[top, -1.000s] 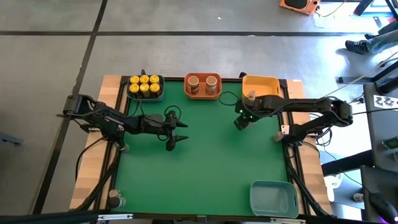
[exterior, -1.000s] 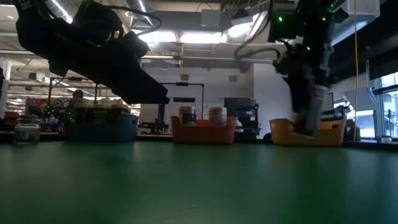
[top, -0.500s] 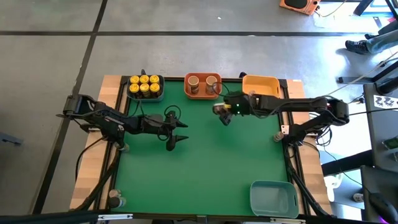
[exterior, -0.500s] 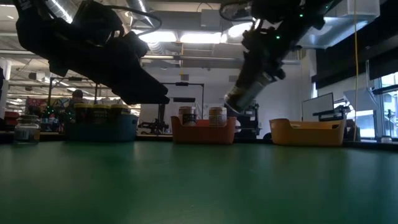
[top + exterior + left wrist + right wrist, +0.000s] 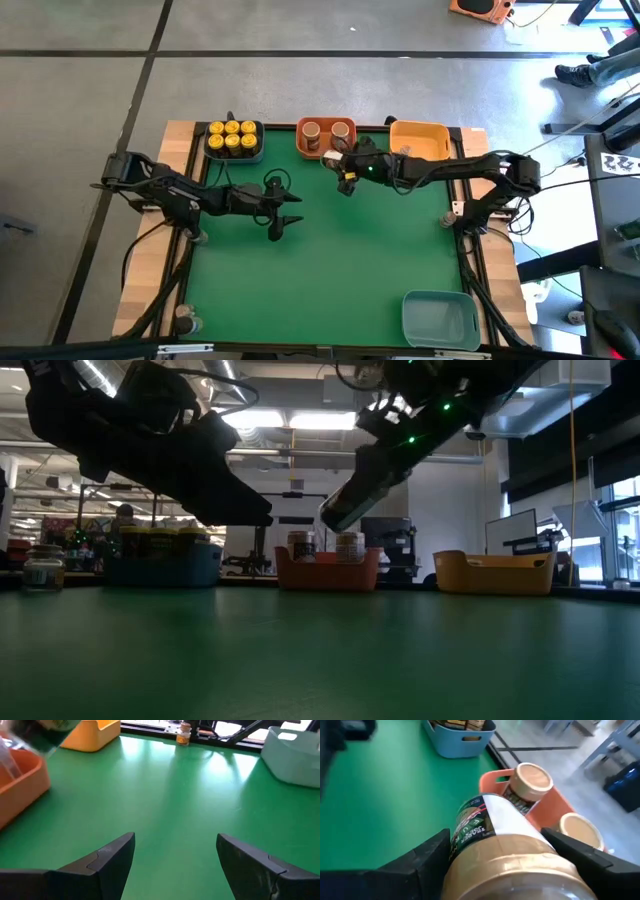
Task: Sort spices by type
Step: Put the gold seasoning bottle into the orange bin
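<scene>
1. Small cylindrical jars with bright yellow lids: six, in two rows of three.
2. Wider cylindrical jars with tan lids: three, two standing in a bin and one held.
3. Tiny jars with grey-brown tops: three, at the table's edges.
4. Rectangular plastic bins: four, namely dark blue, orange, yellow, pale blue.
</scene>
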Controlling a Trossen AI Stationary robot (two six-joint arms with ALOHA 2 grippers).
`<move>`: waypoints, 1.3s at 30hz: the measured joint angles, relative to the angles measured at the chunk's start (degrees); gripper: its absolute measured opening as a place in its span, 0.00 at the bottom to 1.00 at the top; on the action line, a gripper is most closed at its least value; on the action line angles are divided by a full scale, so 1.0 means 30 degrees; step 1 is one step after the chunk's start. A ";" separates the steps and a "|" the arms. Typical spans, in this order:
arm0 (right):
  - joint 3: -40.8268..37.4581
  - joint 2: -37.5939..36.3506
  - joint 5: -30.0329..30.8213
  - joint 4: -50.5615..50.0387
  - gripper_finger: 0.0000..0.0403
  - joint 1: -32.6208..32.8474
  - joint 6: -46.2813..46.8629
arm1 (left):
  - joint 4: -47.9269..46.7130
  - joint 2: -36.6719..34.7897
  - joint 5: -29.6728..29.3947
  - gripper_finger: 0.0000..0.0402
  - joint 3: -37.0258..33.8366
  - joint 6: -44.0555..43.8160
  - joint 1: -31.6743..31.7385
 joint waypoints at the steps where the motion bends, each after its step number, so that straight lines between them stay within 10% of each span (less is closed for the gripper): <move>1: 0.0152 0.0262 0.0068 0.0142 0.71 -0.0165 -0.0445 | 0.0000 0.0000 -0.0166 0.69 0.0000 0.0347 0.0000; 17: 0.7687 0.6103 -0.1735 -0.5843 0.72 -0.3607 -0.2614 | -0.0061 0.0000 -0.1962 0.69 0.0000 0.1599 0.1166; 39: 0.7940 0.8185 -0.4005 -0.5088 0.76 -0.3997 -0.1668 | 0.0108 0.0000 -0.1961 0.69 0.0007 0.1553 0.1151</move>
